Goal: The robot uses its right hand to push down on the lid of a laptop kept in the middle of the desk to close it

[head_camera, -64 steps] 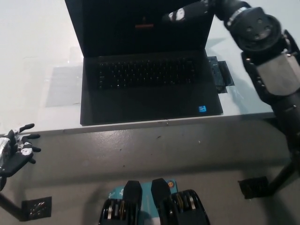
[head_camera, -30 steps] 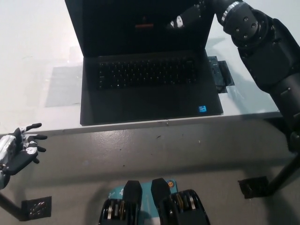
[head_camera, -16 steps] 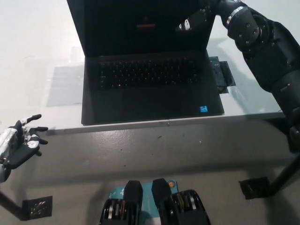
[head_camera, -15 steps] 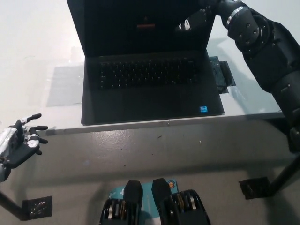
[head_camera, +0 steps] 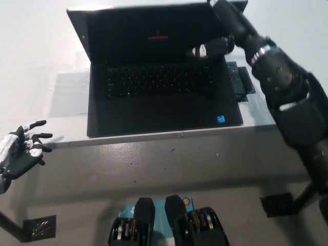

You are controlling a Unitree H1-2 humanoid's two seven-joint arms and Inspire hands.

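Now right robot hand [head_camera: 221,31] hooks over lid [head_camera: 154,31] top right corner, grip unclear; lid tilts forward. Left robot hand [head_camera: 20,154] idle, fingers spread.

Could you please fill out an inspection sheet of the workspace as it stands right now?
Surface: pale desk, front edge toward the robot, grey floor below.
Job's things: black laptop in the middle of the desk, open; lid partly tilted toward the keyboard, screen dark with a small orange mark.
Clutter: small dark flat object right of the laptop.
Hands: right hand at the lid's right side, in front of the screen; whether open or shut is unclear. Left hand rests off the desk at lower left, open.
Cables: nothing seen.
Surroundings: dark bracket on the floor.
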